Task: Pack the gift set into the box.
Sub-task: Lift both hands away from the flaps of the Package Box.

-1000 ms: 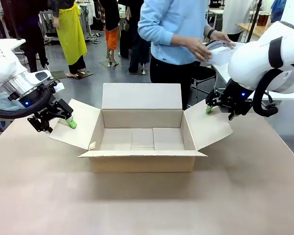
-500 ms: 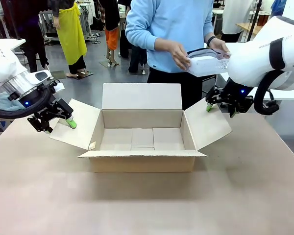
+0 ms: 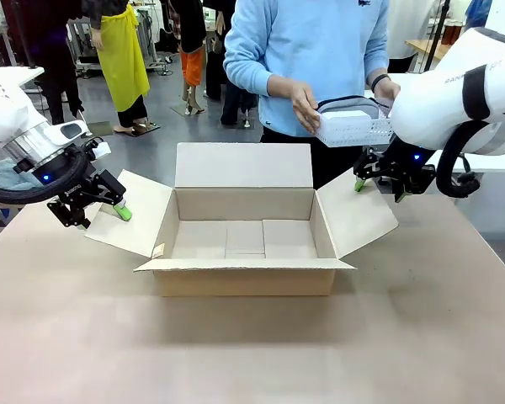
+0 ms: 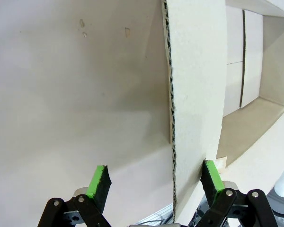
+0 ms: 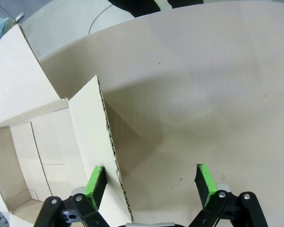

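The box (image 3: 244, 240), a brown cardboard carton, stands open in the middle of the table with all four flaps spread and nothing inside. A person in a light blue top holds the gift set (image 3: 353, 124), a pale tray with a grey pouch on it, in both hands above the box's far right corner. My left gripper (image 3: 109, 204) is open around the edge of the left flap (image 4: 196, 94). My right gripper (image 3: 372, 183) is open around the edge of the right flap (image 5: 97, 142). Each flap edge runs between the green pads (image 4: 100, 177) without being clamped.
The brown table (image 3: 252, 345) reaches from the box to the near edge. Other people stand in the room behind the person.
The person has turned from the right and brought the gift set over toward the box's far right corner. Both arms have hardly moved.
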`<state>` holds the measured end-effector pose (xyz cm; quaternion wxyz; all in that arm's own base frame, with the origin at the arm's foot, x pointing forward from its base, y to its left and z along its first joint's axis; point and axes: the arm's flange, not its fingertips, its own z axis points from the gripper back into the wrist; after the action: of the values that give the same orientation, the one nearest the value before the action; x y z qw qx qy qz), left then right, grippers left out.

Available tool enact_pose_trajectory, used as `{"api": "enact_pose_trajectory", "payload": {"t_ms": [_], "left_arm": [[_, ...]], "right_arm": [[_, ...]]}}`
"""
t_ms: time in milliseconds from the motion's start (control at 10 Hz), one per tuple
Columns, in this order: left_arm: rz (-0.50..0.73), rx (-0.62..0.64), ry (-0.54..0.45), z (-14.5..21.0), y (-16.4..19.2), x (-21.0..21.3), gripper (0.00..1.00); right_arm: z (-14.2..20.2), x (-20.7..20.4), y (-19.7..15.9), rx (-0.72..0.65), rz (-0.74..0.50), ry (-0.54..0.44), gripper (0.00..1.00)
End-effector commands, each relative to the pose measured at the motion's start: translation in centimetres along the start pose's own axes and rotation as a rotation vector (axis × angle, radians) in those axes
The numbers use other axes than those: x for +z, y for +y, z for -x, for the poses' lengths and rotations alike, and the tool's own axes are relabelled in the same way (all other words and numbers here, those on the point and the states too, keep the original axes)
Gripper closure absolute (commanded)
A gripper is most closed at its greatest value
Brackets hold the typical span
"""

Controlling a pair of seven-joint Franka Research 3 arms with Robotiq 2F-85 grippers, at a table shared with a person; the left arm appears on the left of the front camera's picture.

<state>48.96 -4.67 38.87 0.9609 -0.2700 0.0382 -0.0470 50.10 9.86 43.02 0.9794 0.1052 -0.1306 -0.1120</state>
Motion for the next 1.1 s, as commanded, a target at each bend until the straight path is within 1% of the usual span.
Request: {"api": "enact_pose_trajectory", "payload": {"t_ms": [0,1000], "left_arm": [[-0.019,0.002,-0.004,0.28,0.02,0.13,0.0],[-0.019,0.002,-0.004,0.28,0.02,0.13,0.0]], "right_arm": [[-0.12,0.3,0.19,-0.012,0.021,-0.006,0.0],[-0.12,0.3,0.19,-0.012,0.021,-0.006,0.0]]}}
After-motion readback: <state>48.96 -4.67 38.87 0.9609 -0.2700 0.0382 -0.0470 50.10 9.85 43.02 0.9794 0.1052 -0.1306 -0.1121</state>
